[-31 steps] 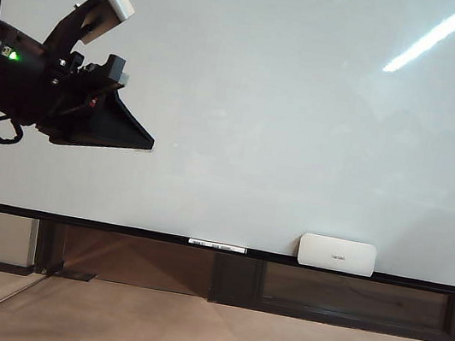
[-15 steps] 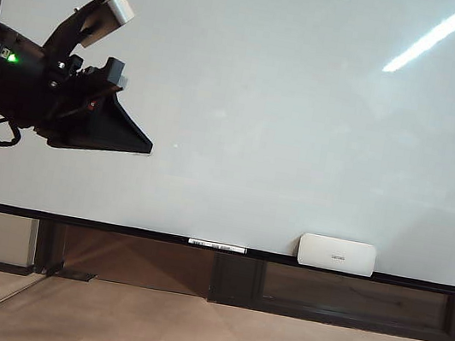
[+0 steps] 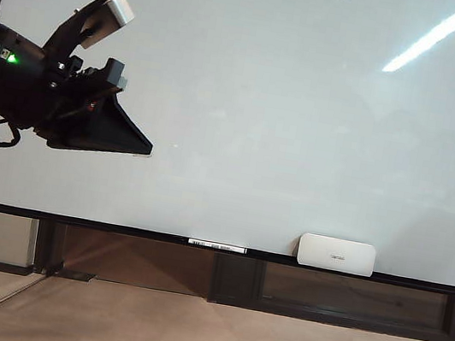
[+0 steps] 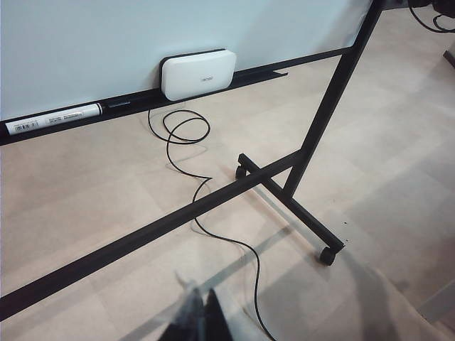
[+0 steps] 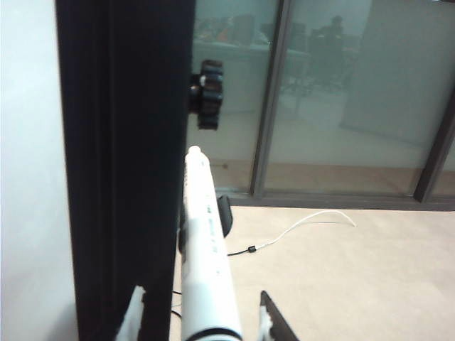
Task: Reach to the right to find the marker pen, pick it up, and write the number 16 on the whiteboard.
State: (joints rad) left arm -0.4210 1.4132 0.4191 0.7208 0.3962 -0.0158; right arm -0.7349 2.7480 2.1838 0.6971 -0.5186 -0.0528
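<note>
Step in hand: grasp of the marker, judged as not yet made. At far left of the exterior view, left tool (image 3: 141, 144) held up in front of the whiteboard (image 3: 290, 103), tips together with nothing between them in the left wrist view. On the whiteboard, no 16 yet. Along the tray (image 3: 115, 226), a second pen (image 3: 217, 245), then the eraser (image 3: 336, 253). Off to the right and outside the exterior view, right tool (image 5: 201, 302) spread wide around the marker (image 5: 206, 241), fingers (image 5: 134, 312) clear of the barrel on both sides, just beside the black frame post (image 5: 128, 142). Next: close on the barrel squarely, lift free of the post, carry leftward to the board. Against the earlier exterior frame: no real change; left tool, second pen and eraser placed as before.
</note>
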